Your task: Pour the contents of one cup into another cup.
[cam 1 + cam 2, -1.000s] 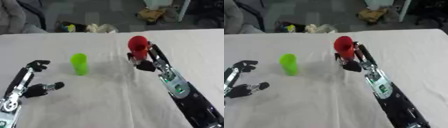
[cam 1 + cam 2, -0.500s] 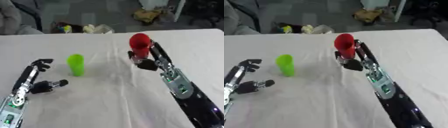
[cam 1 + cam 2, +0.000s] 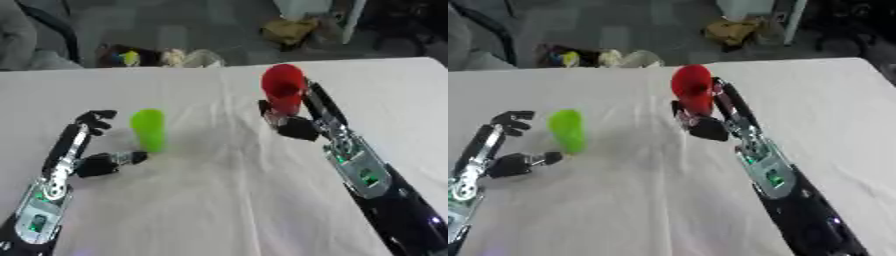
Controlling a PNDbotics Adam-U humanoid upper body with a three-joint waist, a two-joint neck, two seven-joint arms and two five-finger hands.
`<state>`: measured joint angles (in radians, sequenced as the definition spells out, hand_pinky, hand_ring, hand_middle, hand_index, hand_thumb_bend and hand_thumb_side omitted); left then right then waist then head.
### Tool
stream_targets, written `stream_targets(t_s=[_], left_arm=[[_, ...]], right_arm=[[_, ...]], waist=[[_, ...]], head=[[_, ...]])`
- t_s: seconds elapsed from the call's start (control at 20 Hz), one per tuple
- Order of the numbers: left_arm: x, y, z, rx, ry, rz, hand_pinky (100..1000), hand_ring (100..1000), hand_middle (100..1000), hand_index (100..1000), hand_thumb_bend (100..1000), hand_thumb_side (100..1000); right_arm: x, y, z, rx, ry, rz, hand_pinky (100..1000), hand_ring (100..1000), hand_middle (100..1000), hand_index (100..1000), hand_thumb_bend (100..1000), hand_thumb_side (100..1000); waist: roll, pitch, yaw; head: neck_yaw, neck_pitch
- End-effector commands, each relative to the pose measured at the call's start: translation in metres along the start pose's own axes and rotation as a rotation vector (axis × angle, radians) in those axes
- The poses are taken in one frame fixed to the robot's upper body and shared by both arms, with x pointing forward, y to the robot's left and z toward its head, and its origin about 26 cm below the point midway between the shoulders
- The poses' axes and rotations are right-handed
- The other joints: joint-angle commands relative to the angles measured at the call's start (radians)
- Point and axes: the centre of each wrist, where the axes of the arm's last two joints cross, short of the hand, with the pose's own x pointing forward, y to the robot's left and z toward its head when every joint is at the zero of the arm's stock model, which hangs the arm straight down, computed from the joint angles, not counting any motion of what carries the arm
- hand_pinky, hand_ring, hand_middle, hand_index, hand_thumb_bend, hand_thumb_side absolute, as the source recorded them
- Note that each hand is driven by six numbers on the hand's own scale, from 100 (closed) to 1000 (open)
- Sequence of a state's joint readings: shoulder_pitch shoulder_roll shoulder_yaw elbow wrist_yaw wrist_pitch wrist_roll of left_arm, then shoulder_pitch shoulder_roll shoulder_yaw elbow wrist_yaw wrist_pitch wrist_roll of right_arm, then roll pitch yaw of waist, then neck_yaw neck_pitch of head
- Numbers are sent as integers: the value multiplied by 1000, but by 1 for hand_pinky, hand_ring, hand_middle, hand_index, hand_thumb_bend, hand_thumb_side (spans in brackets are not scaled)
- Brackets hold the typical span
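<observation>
the red cup [image 3: 283, 91] sits upright in the right hand [image 3: 296, 120], whose fingers and thumb curl round its lower half, mouth tipped slightly toward the camera. the green cup [image 3: 148, 129] stands on the white cloth [image 3: 219, 200], well off to that hand's left and just beyond the fingertips of the left hand [image 3: 87, 150], which is spread wide toward it without touching, thumb near its base. to pour well, the left hand should likely close on the green cup and steady it before the red one travels over and tilts slowly above its mouth.

no readable text, labels or signs
</observation>
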<state>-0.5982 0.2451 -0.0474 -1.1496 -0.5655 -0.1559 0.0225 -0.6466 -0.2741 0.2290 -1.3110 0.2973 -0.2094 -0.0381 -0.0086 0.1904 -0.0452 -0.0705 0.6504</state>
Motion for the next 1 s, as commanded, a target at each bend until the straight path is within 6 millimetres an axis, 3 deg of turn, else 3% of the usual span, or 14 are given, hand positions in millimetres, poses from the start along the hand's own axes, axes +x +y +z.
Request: stream_targets(t_s=[0.05,1.0], left_arm=[[4,6,-10,5,-37,-27,735,743,792,850,915,509],[0,1,-27,1,-46,-40,727,734,789,852,885,507]], right_arm=[[9,-11,-6,-15,-39,13,981,862,449,636,100,314],[15,-10,-10,-14,-60,0,979,862,448,635,100,310]], waist=[[0,-16,-7],[-12,-4,-51]], head=[[5,1],[8,-7]])
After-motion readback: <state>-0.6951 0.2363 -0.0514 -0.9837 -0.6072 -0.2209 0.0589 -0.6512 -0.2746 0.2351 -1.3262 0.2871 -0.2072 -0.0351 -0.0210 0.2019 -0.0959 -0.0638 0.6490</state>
